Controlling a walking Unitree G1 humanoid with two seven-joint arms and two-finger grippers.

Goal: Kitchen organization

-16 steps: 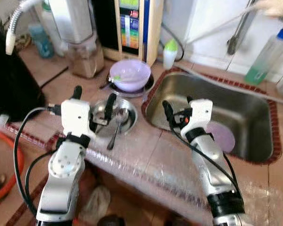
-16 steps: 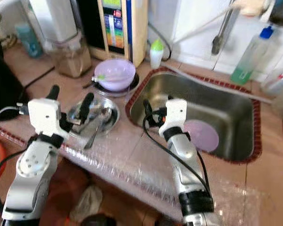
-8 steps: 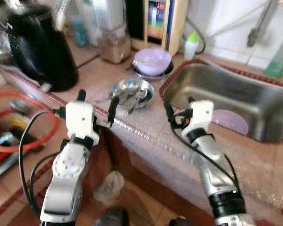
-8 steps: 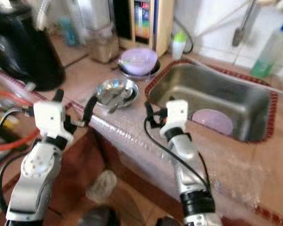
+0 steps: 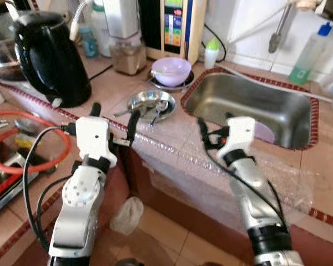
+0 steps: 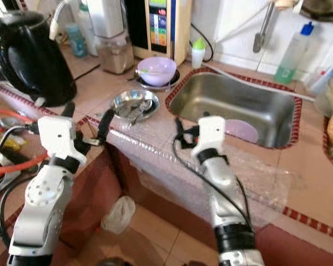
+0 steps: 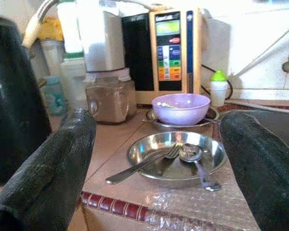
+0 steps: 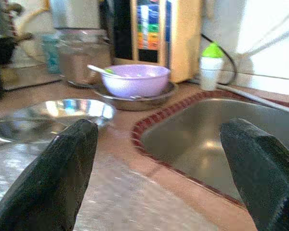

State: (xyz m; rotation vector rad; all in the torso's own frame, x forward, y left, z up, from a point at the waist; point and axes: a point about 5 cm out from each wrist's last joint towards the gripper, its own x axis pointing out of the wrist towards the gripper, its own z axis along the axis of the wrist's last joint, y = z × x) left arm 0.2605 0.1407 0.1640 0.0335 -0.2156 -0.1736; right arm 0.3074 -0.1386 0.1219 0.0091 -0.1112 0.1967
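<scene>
Tiled in red-brown, the bench (image 5: pixel 172 149) now sits farther off than a second ago: the robot has backed away, so the steel plate (image 5: pixel 151 103) with its fork (image 7: pixel 143 166) and spoon (image 7: pixel 195 160) is out of easy reach again. Left hand (image 5: pixel 112 117) hangs open just before the bench edge, the plate beyond it. Right hand (image 6: pixel 190 134), also open and empty, hovers near the sink (image 6: pixel 233 105).

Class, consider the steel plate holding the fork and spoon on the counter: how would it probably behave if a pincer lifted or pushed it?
The steel plate looks rigid and shiny, so it would likely keep its shape but feel slippery. The fork and spoon lie loose in it, so tilting would probably make them slide or fall. Its shallow rim may give little to grip.
</scene>
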